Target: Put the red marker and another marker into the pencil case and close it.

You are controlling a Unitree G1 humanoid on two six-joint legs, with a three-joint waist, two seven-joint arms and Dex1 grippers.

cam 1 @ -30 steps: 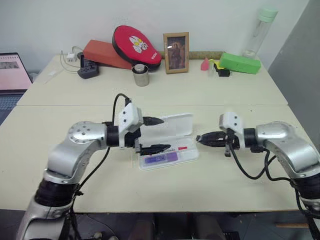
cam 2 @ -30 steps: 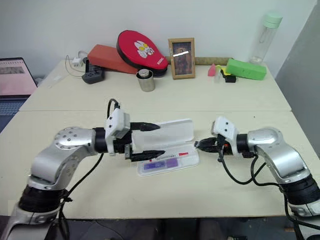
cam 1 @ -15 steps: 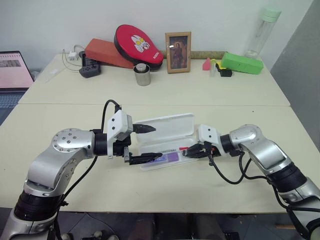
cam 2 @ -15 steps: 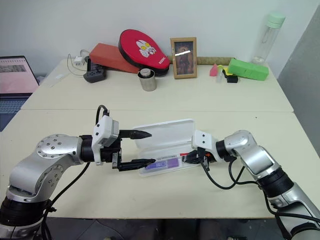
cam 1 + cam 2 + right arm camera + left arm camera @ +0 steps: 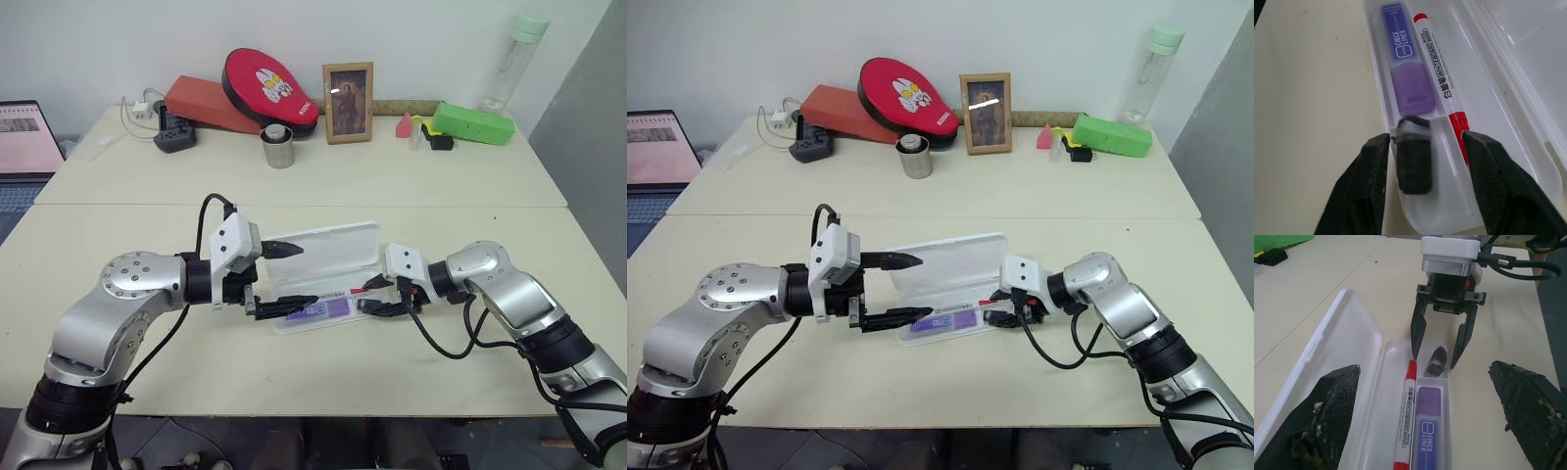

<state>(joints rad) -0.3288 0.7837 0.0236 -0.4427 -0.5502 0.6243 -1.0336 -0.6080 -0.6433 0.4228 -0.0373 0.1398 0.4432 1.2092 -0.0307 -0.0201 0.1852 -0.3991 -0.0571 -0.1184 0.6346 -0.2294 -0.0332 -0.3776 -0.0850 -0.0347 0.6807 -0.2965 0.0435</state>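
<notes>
The pencil case (image 5: 335, 247) lies open mid-table, its lid flat behind the base. Inside lie the red marker (image 5: 1407, 404) with its white barrel and, beside it, another marker (image 5: 1428, 426), purple and stubby. At the right end a small compartment holds a short black object (image 5: 1414, 156). My right gripper (image 5: 366, 296) is open at that end, its fingers (image 5: 1367, 181) on either side of the black object and gripping nothing. At the case's left end my left gripper (image 5: 306, 274) stands wide open, one finger above the lid and one over the base, holding nothing.
Along the far edge stand a steel cup (image 5: 278, 147), a picture frame (image 5: 346, 103), a red pad (image 5: 269, 86), a green box (image 5: 472, 122) and a bottle (image 5: 516, 54). A laptop (image 5: 24, 137) sits at the far left.
My right gripper came in leftward and down to the case's right end while shut, then opened its fingers there. The left gripper stayed open by the case's left end.
</notes>
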